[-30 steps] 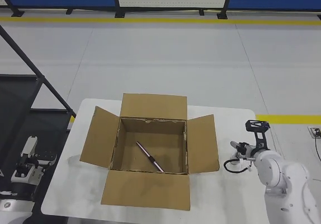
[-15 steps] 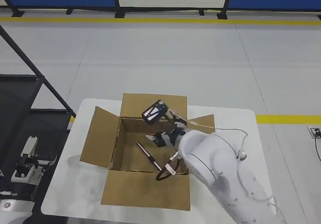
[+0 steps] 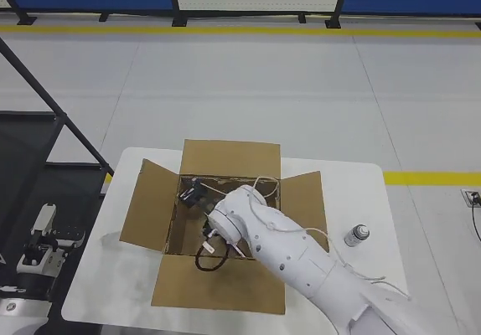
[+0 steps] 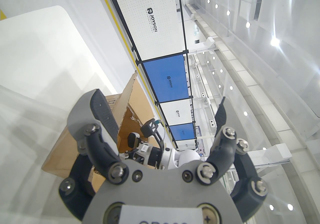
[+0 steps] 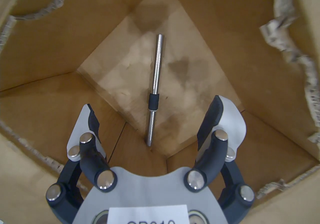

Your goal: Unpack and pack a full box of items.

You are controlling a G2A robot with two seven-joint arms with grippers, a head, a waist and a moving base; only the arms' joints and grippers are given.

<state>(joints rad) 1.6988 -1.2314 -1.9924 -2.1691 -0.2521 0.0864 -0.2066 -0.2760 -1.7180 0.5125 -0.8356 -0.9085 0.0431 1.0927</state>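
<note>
White surface, open box, my right gripper inside.
Jaws apart, I see the rod lying below between them; top view adds a bottle near the box.

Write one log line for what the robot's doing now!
right hand: open, in box over metal rod | left hand: open, empty | metal rod: lying on box floor | bottle: on table

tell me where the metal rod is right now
The metal rod lies flat on the floor of the open cardboard box. In the right wrist view it sits beneath the open right gripper, lined up between its fingers.
</note>
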